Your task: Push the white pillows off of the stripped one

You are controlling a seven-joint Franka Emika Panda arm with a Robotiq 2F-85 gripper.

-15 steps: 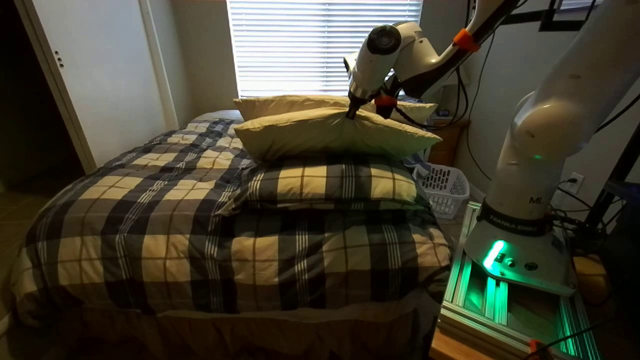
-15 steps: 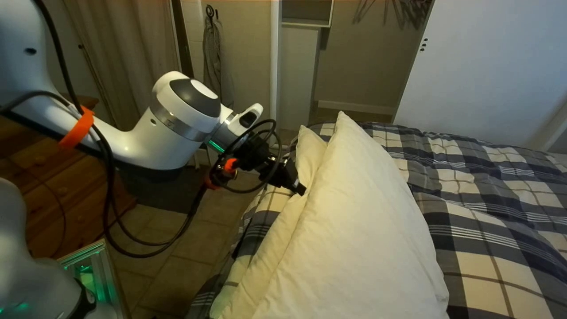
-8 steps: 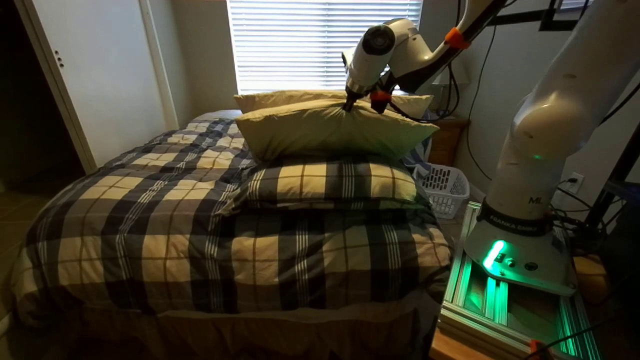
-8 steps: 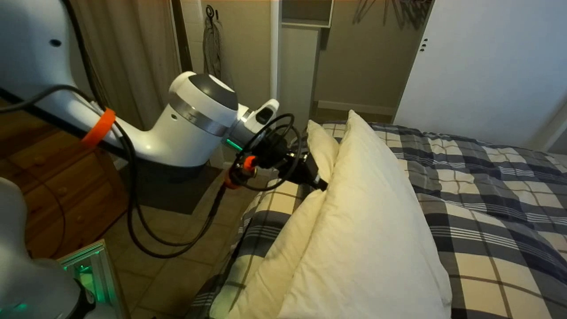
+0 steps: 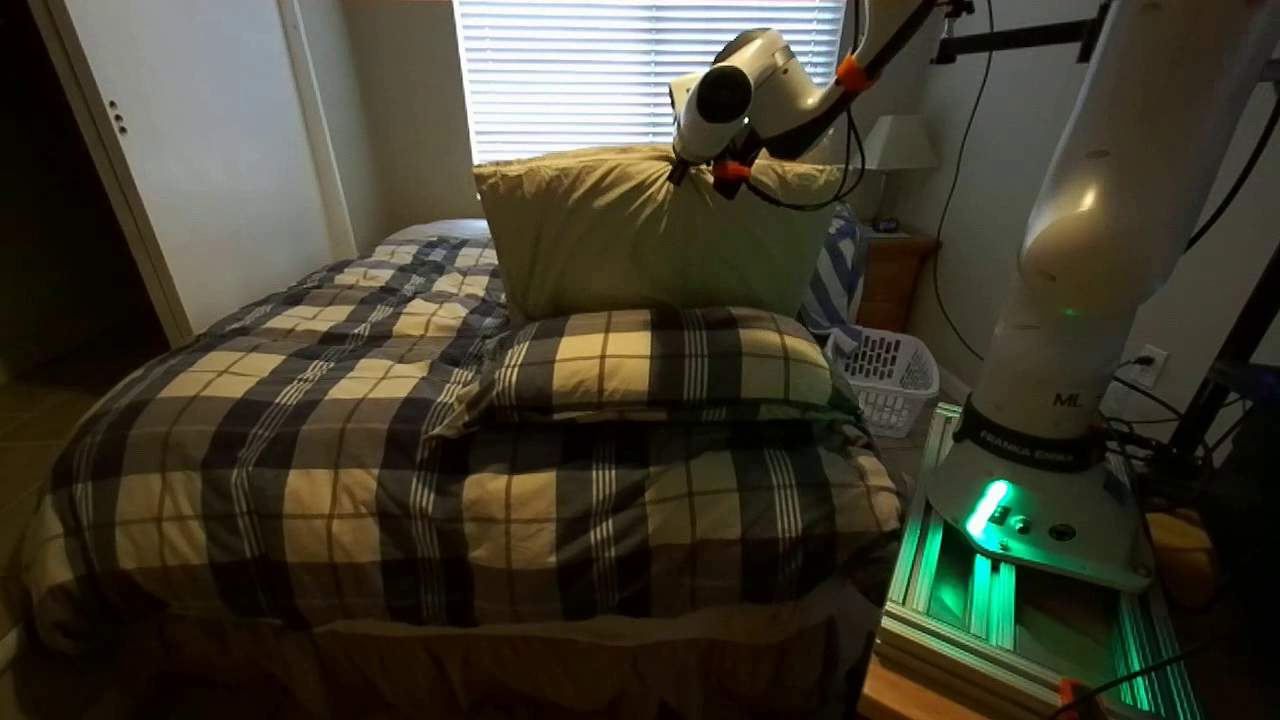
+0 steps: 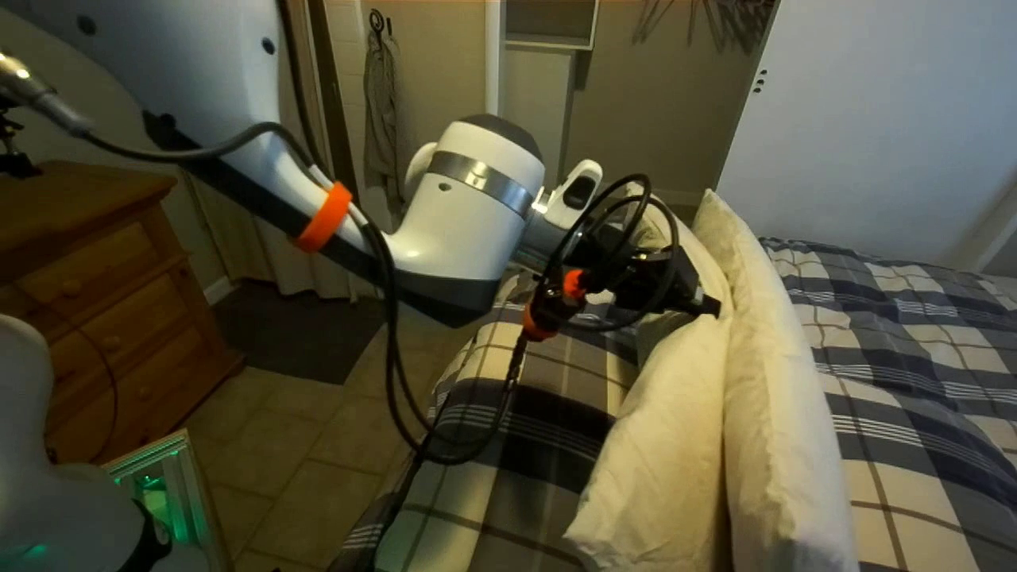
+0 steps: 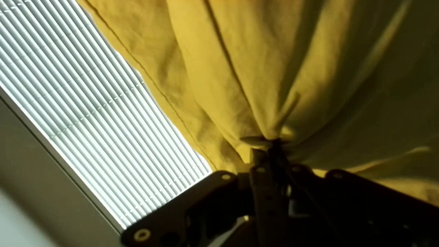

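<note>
Window blinds glow behind the plaid bedspread, on which the plaid pillow lies. Just behind it, a white pillow stands on edge; whether the two touch, I cannot tell. The gripper has its fingers pinching gathered cloth near the white pillow's top. In an exterior view, another white pillow stands pressed against that one.

White pillows partly out of frame

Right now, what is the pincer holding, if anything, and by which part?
A white pillow: the pincer grips a gathered fold of its face near the top edge.
</note>
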